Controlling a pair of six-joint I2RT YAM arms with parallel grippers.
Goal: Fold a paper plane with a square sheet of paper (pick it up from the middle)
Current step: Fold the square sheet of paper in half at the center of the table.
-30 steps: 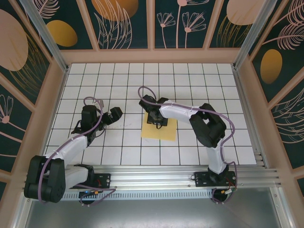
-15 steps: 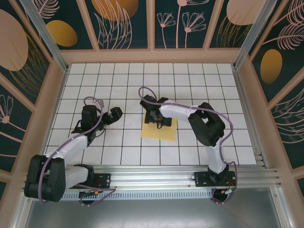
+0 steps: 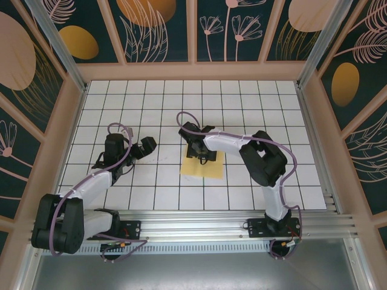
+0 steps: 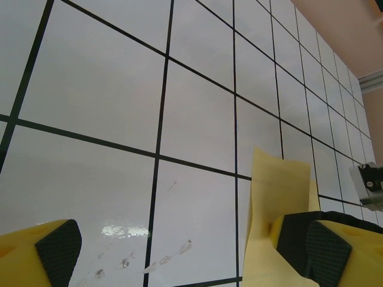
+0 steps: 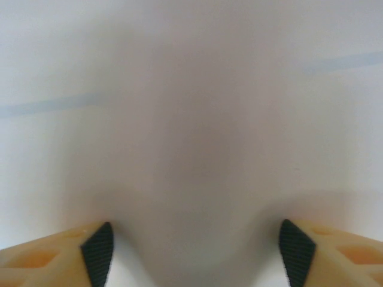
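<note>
The square sheet of paper (image 3: 205, 170) is plain yellow and bulges up near the middle of the white grid table (image 3: 254, 109). My right gripper (image 3: 200, 150) points down onto the sheet's far part. In the right wrist view its black fingertips (image 5: 99, 254) stand wide apart, very close to a blurred pale surface, with nothing clearly pinched between them. My left gripper (image 3: 144, 147) hovers open about two tiles to the left of the sheet. In the left wrist view part of the yellow sheet (image 4: 276, 191) shows behind the right-hand finger (image 4: 311, 242) of my left gripper (image 4: 185, 251).
Wooden walls with dark floral panels (image 3: 157, 30) enclose the table on three sides. An aluminium rail (image 3: 199, 220) carrying both arm bases runs along the near edge. Small smudges (image 4: 155, 263) mark the tile under the left gripper.
The right gripper has stayed down on the far part of the sheet, shifting only slightly. The sheet's sides have drawn in slightly, and the left arm has hardly moved.
</note>
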